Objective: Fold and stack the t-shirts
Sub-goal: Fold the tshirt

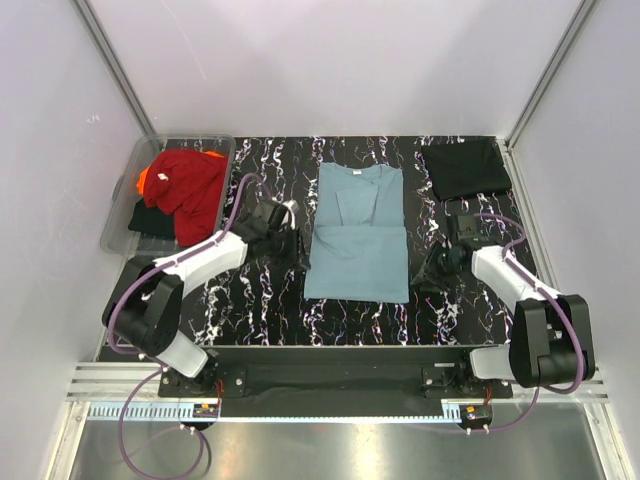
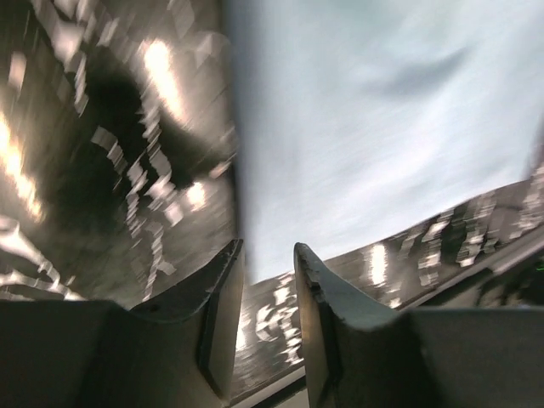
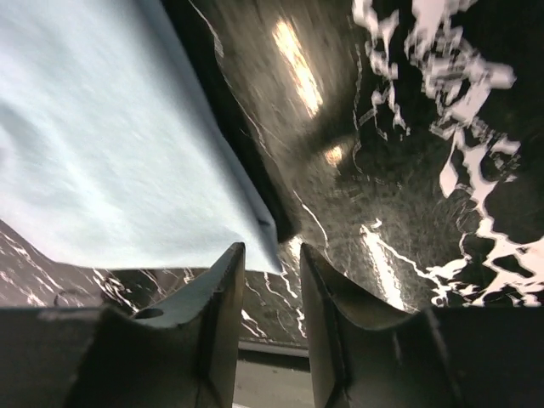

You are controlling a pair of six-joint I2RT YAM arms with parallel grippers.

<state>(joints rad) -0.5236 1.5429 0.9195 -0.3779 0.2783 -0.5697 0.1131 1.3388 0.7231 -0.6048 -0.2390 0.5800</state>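
Although each sits low over the surface (image 1: 250, 300), neither end effector has hold of anything. The left end effector (image 2: 268, 252) has its two fingers (image 2: 223, 293) parted by only a narrow gap, with bare marbled surface showing through it. The right end effector (image 3: 272, 252) is likewise slightly parted and empty. Just ahead of the left one, a little to its right, runs the long edge of the dusty teal-blue t-shirt (image 1: 357, 250), untouched. Just ahead of the right one, close to its fingertips (image 3: 231, 265), a corner of that same shirt lies flat. From overhead the shirt lies between the two end effectors. Its sleeves are turned in to make a narrow rectangle, and its lower part seems to be folded up over the body. I judge its fold partly done, with at least one more fold and the move to a stack left. Farther out beyond the right end effector, a black t-shirt (image 1: 466, 168) lies folded into a neat square, apparently finished. Well off beyond the left end effector, a clear plastic tub (image 1: 118, 225) holds a red t-shirt (image 1: 190, 185), an orange t-shirt (image 1: 148, 178) and a second black t-shirt (image 1: 150, 218). These are bunched and unfolded, so most of the work seems to remain.
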